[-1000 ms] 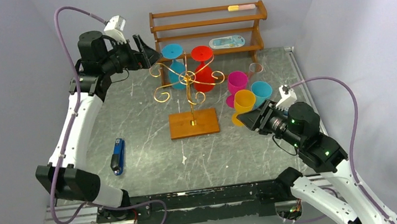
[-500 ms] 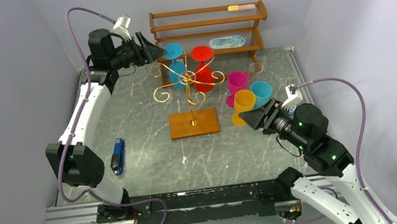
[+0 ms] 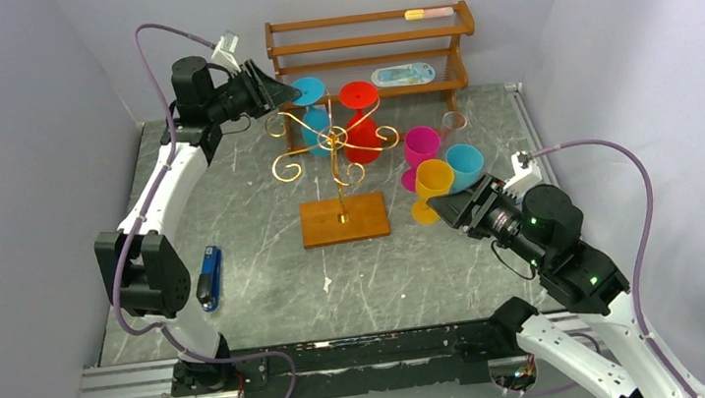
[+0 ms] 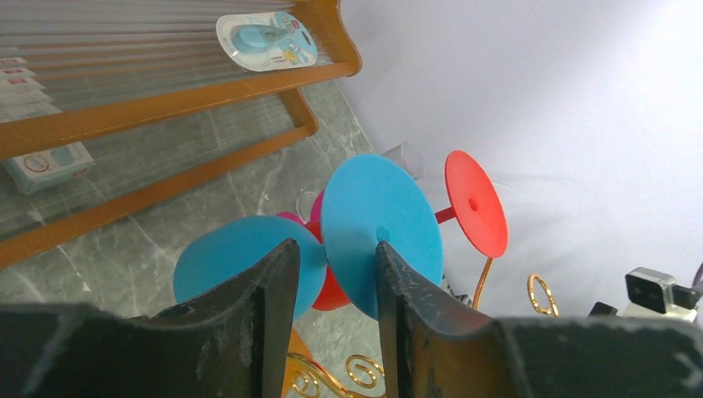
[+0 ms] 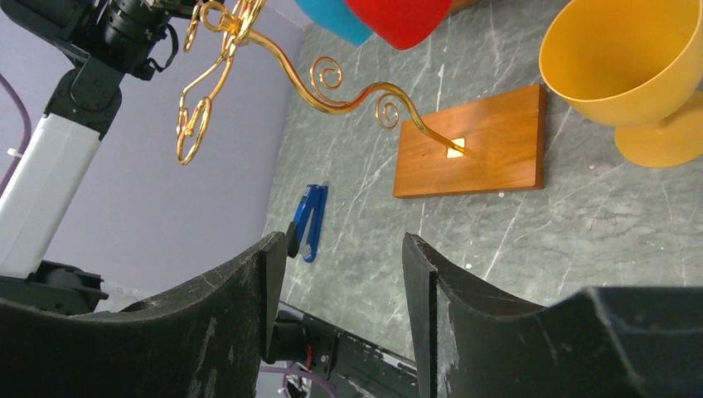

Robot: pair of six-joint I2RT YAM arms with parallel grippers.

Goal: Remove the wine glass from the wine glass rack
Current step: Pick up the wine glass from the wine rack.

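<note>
The wine glass rack [image 3: 333,144] is a gold pole with scroll arms on a rectangular wooden base [image 3: 344,219]. A blue wine glass [image 3: 311,114] and a red wine glass [image 3: 360,124] hang upside down from it, feet up. My left gripper [image 3: 286,91] is at the blue glass's foot. In the left wrist view its jaws [image 4: 335,245] stand partly apart, the blue foot disc [image 4: 377,211] behind the right finger and the blue bowl [image 4: 220,257] behind the left, no contact visible. My right gripper [image 3: 436,208] [image 5: 342,239] is open and empty, beside a yellow glass [image 3: 433,181].
Pink [image 3: 420,142], light blue [image 3: 466,160] and clear [image 3: 454,121] glasses stand right of the rack. A three-tier wooden shelf [image 3: 366,39] with a packaged item [image 3: 403,74] lines the back. A blue tool [image 3: 208,276] lies at the left.
My left arm swung right toward the rack, bringing its jaws up to the blue glass's foot while they narrowed. My right gripper shifted only slightly.
</note>
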